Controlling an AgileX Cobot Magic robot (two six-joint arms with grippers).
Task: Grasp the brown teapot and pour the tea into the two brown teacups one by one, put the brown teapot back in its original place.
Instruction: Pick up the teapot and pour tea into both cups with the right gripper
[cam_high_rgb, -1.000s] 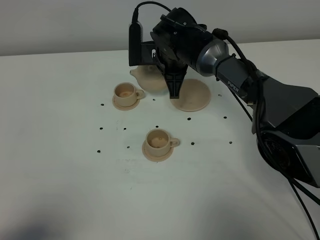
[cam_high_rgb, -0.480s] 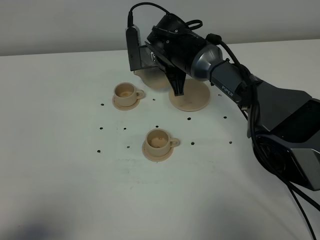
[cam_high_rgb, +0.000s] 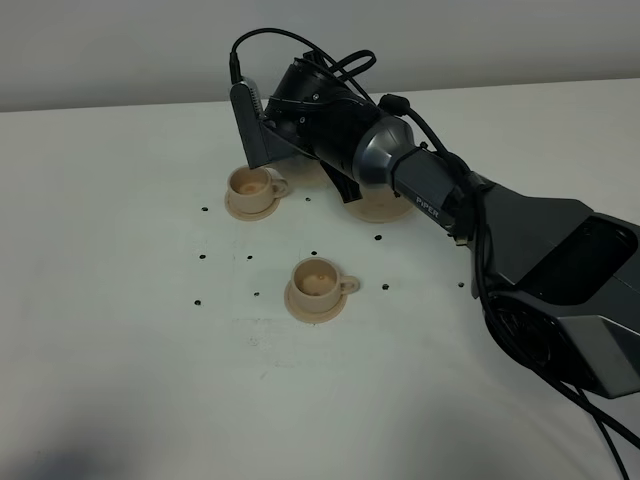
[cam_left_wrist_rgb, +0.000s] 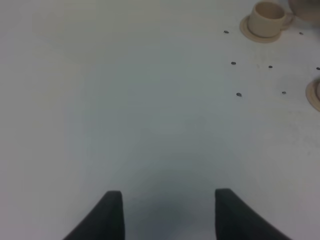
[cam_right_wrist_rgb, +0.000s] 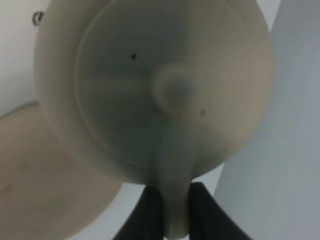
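Observation:
My right gripper (cam_right_wrist_rgb: 175, 210) is shut on the loop handle of the brown teapot (cam_right_wrist_rgb: 150, 90), whose lid and knob fill the right wrist view. In the high view the right gripper (cam_high_rgb: 345, 188) holds the teapot (cam_high_rgb: 316, 172) off its wide saucer (cam_high_rgb: 388, 208), close beside the far left teacup (cam_high_rgb: 250, 184). The wrist hides most of the pot. The second teacup (cam_high_rgb: 318, 280) sits on its saucer nearer the front. My left gripper (cam_left_wrist_rgb: 167, 215) is open and empty over bare table, far from the far left teacup (cam_left_wrist_rgb: 267, 19).
The white table (cam_high_rgb: 120, 330) has small dark dots around the cups. The right arm (cam_high_rgb: 520, 230) stretches from the right edge across to the back middle. The wide saucer (cam_right_wrist_rgb: 45, 190) lies below the held teapot. The second cup's saucer edge (cam_left_wrist_rgb: 315, 95) also shows.
My right arm has swung left and rolled, carrying the teapot from beside the wide saucer toward the far left cup. The spout is now hidden behind the wrist. The cups have not moved.

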